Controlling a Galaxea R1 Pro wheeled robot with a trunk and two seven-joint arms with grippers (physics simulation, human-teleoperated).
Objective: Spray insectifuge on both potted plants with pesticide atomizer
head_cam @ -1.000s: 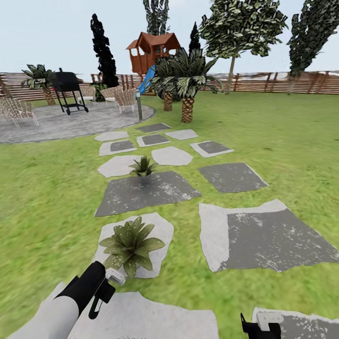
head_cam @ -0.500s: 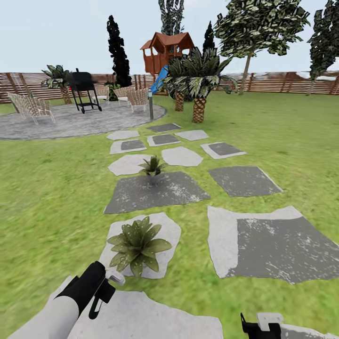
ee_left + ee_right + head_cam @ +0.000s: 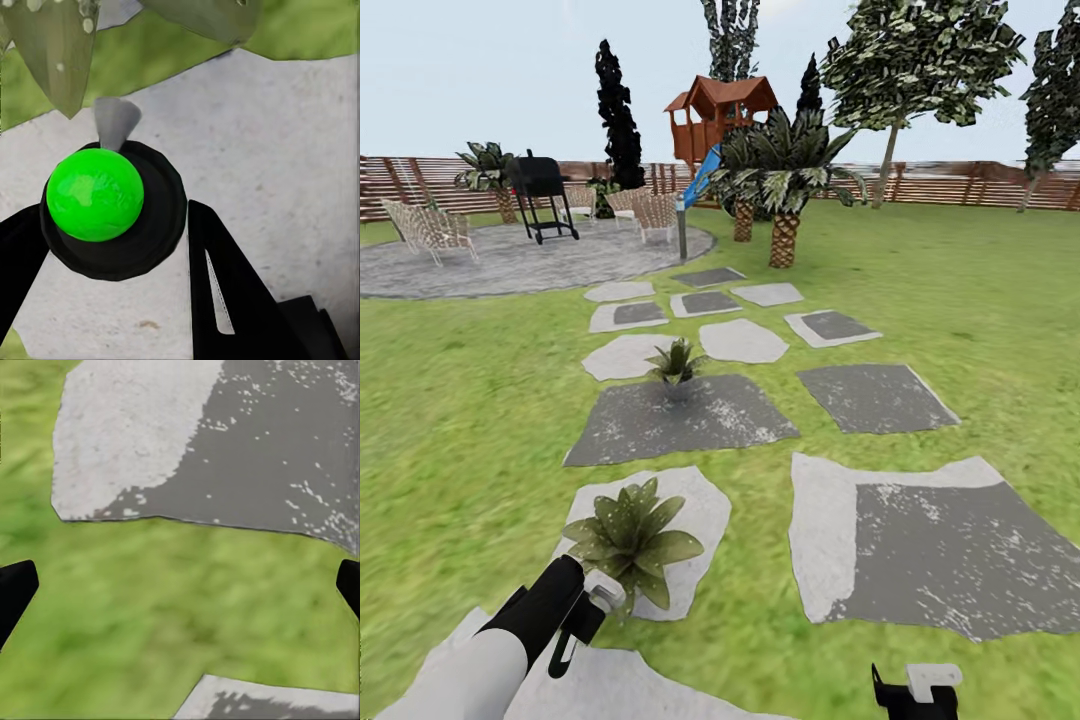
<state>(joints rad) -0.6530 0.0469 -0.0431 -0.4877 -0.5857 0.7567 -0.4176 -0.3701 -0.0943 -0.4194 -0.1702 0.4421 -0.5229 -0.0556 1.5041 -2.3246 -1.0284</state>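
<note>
green lawn (image 3: 450,400) with grey stepping stones (image 3: 880,395) runs back to a slatted fence (image 3: 960,185). at the left, the left claw (image 3: 575,625) grips the pesticide atomizer (image 3: 603,592), its grey nozzle pointing toward the near potted plant (image 3: 628,540) on a pale stone; the second potted plant (image 3: 675,365) stands farther off. at the right, the right claw (image 3: 180,589) hangs wide open above grass.
</note>
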